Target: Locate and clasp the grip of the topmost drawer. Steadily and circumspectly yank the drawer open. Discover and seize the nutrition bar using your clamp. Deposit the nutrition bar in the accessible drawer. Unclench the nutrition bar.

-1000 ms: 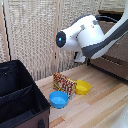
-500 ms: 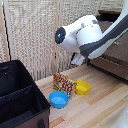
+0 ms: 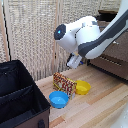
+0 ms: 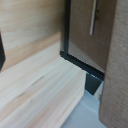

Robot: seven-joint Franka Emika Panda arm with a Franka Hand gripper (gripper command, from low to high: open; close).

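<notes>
Most of the cabinet (image 3: 114, 56) is hidden behind the white arm (image 3: 95, 39) at the exterior view's right, and its top drawer (image 4: 86, 31) is pulled open; a lower drawer shows clearly only in the wrist view, shut, its silver bar (image 4: 93, 17) upright in that picture. The clamp (image 3: 73, 61) is blurred; whether its fingers are apart cannot be told. On the wooden surface (image 3: 100, 107) the nutrition bar (image 3: 64, 83) stands on its long edge, between a blue bowl (image 3: 58, 99) and a yellow bowl (image 3: 82, 87).

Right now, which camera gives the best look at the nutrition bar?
The exterior view. There the nutrition bar stands in plain sight on the wooden table, between the blue bowl and the yellow bowl. The wrist view shows none of it, only wooden surface and a cabinet front with a silver handle.
</notes>
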